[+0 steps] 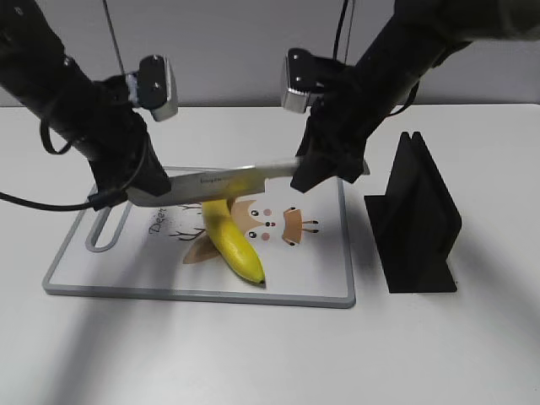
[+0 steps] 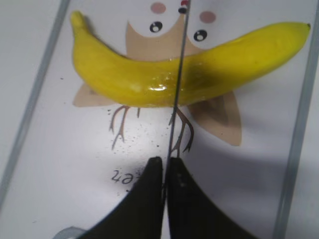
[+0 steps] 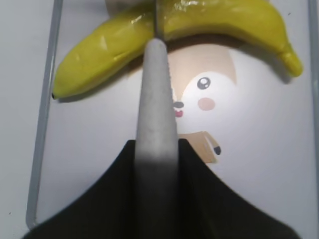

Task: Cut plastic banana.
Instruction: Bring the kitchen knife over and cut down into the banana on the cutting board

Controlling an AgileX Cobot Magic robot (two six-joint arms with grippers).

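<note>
Off to the right of the white table (image 1: 253, 354) stands a black knife stand (image 1: 418, 219), upright, near the cutting board (image 1: 321, 278) but apart from it, and nothing crowds the arms. On the board, a white one with a grey rim and a cartoon deer print (image 2: 199, 35), lies the plastic banana (image 1: 232, 240), curved, glossy yellow, dark tip toward the camera in the exterior view, right over that deer. Across it runs the knife (image 1: 219, 184), blade level, edge meeting the banana near its middle; the left wrist view shows the thin blade crossing the yellow skin. The right gripper (image 1: 325, 169) is clamped on the pale grey knife handle (image 3: 157, 124), which runs out between its black fingers (image 3: 99, 199) toward the fruit. The left gripper (image 1: 139, 181) is at the blade's far end, its two dark fingers (image 2: 144, 199) closed together with the blade pinched between them. The board's slot handle (image 1: 105, 232) sits just below the left gripper
</note>
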